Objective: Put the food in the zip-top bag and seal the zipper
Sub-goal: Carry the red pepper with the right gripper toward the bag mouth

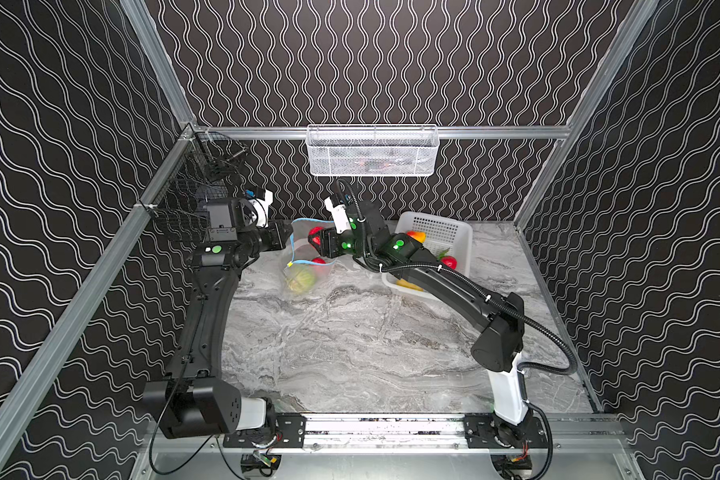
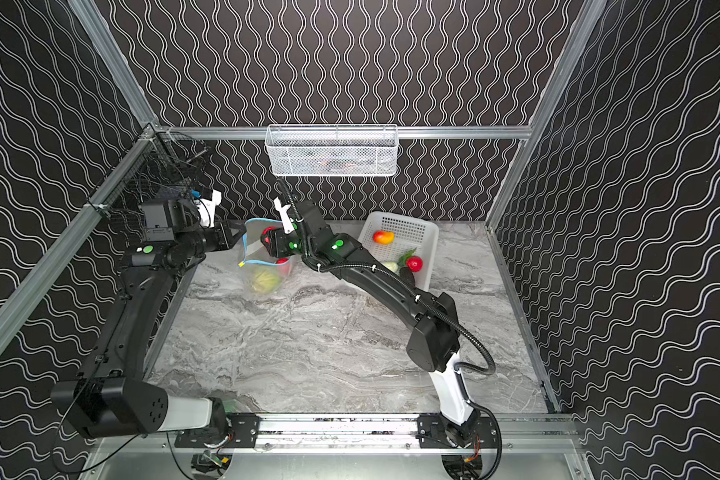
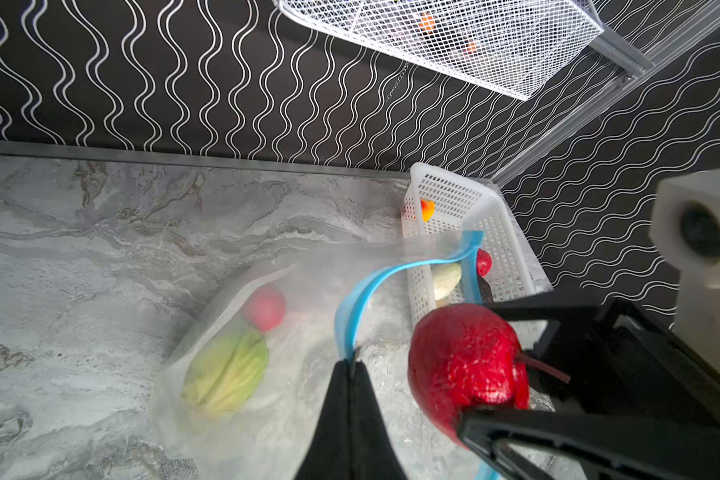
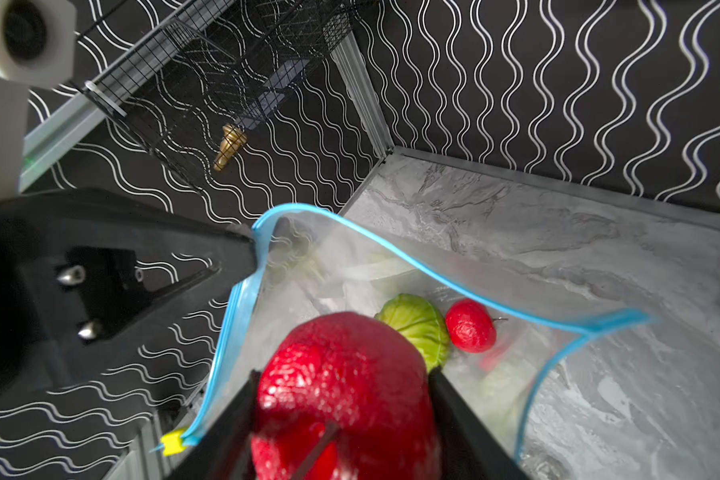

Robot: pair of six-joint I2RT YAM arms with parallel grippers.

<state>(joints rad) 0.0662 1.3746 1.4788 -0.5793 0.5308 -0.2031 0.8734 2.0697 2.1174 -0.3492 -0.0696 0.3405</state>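
Zip-top bag (image 3: pixel 300 316): hangs from the left gripper above the desk (image 1: pixel 350 332) by the back wall. Its body hangs down and its mouth is raised and turned toward the right arm, so food can go straight in.
Left gripper (image 3: pixel 352 368): fingers are pressed together on the zipper (image 3: pixel 341 324) at the bag's mouth. They lift 1 lip away from the other, which is why the mouth gapes.
Yellow slider tab (image 4: pixel 172 442): sits at the zipper's end, away from the pinch and clear of the opening. Sealing looks not yet begun.
Right gripper (image 4: pixel 344 374): at the bag's mouth, with its fingers touching a big red fruit (image 3: pixel 462 365) on 2 sides. Whether that hold is slackening cannot be told.
Big red fruit: poised just inside the bag's rim, not resting on the bottom.
Inside the bag: green cabbage (image 4: pixel 416 324) and small red fruit (image 4: pixel 470 326), just beside each other at the deep end.
White basket (image 2: pixel 404 222): near the bag on the right arm's side. It holds the orange-red piece (image 2: pixel 383 237), a red fruit (image 2: pixel 414 263), the white radish (image 2: pixel 391 266), a yellow piece, something green and a dark piece (image 2: pixel 407 276).
Step judged: dropping item 3, with the basket's visible pieces and the zipper remaining.
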